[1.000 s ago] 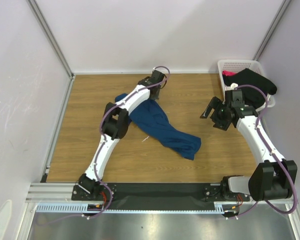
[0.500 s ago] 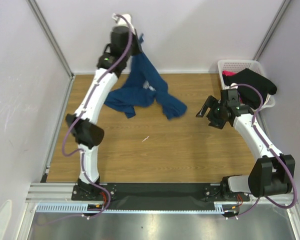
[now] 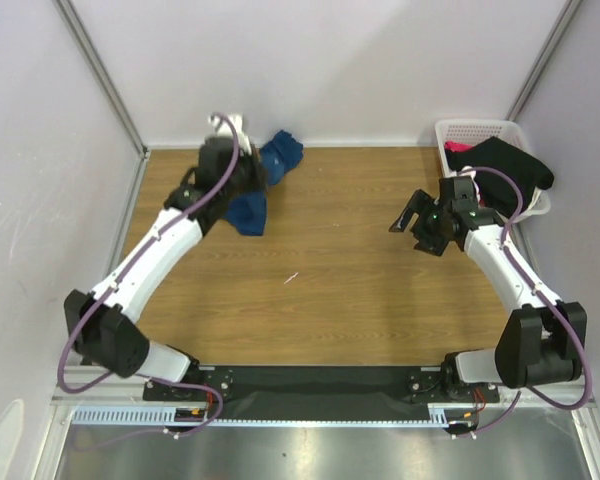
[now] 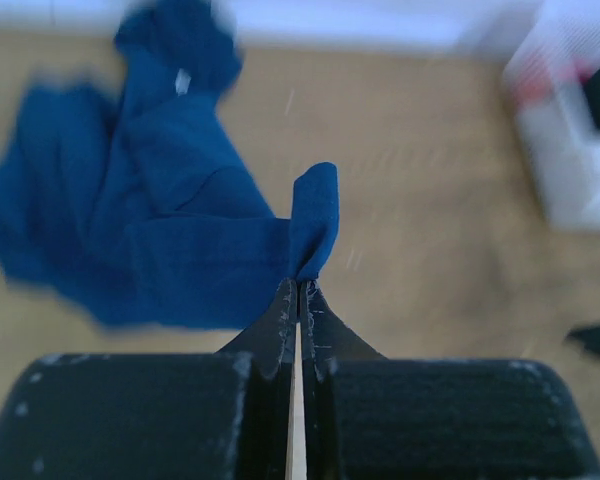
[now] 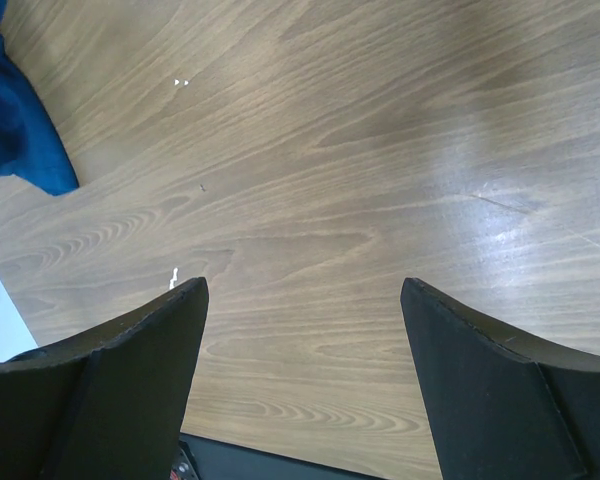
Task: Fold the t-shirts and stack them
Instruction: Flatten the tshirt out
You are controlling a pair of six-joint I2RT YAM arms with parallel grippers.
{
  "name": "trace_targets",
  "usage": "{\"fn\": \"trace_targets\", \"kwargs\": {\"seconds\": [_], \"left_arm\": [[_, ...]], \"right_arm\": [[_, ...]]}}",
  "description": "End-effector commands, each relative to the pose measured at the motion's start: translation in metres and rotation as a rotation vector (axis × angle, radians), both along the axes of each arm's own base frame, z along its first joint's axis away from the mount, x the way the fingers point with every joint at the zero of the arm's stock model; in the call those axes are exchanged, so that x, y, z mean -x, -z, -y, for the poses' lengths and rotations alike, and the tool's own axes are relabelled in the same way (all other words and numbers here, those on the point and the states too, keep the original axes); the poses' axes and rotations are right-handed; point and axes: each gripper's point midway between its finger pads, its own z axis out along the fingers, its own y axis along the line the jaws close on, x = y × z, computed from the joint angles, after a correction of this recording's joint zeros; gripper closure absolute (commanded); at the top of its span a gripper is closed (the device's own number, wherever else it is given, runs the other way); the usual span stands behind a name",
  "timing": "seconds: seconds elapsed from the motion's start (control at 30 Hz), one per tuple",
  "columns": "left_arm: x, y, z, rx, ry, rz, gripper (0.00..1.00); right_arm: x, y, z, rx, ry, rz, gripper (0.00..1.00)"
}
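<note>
A dark blue t-shirt (image 3: 265, 180) hangs bunched at the back left of the wooden table, held in the air by my left gripper (image 3: 252, 172). In the left wrist view my left gripper (image 4: 300, 285) is shut on a fold of the blue t-shirt (image 4: 160, 230), which trails away blurred. My right gripper (image 3: 410, 220) is open and empty over the right middle of the table; in the right wrist view its fingers (image 5: 130, 370) stand wide apart above bare wood, with a corner of the blue t-shirt (image 5: 15, 120) at the far left. A black t-shirt (image 3: 505, 165) and a pink one (image 3: 458, 147) lie in the basket.
A white lattice basket (image 3: 480, 135) stands at the back right corner. Grey walls with metal posts close in the table on the left, back and right. A small white scrap (image 3: 292, 277) lies mid-table.
My left arm lifted the blue t-shirt off the table high toward the back wall, then came toward me and left with it bunched. My right gripper shifted slightly left.
</note>
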Motion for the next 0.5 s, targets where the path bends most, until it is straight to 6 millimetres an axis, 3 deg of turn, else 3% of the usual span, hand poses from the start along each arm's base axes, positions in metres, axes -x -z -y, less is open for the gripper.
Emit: {"fn": "trace_targets", "kwargs": {"seconds": [0.0,0.1,0.13,0.27,0.4,0.47], "left_arm": [[0.044,0.011,-0.019,0.078,-0.077,-0.060,1.00],[0.066,-0.017,-0.034,0.092,-0.095,-0.022,1.00],[0.077,-0.044,-0.035,0.091,-0.050,0.052,1.00],[0.113,-0.098,-0.004,0.112,0.233,0.204,1.00],[0.143,-0.098,0.028,0.126,0.478,0.142,1.00],[0.159,-0.116,0.034,0.165,0.541,0.171,1.00]], "right_arm": [[-0.008,-0.003,-0.006,-0.024,-0.014,0.015,0.15],[-0.012,-0.002,-0.014,-0.026,-0.044,0.015,0.16],[-0.016,-0.002,-0.016,-0.020,-0.054,0.017,0.16],[-0.024,-0.001,-0.029,-0.024,-0.080,0.023,0.16],[-0.031,-0.007,-0.036,-0.042,-0.085,0.048,0.17],[-0.033,-0.012,-0.037,-0.042,-0.087,0.071,0.17]]}}
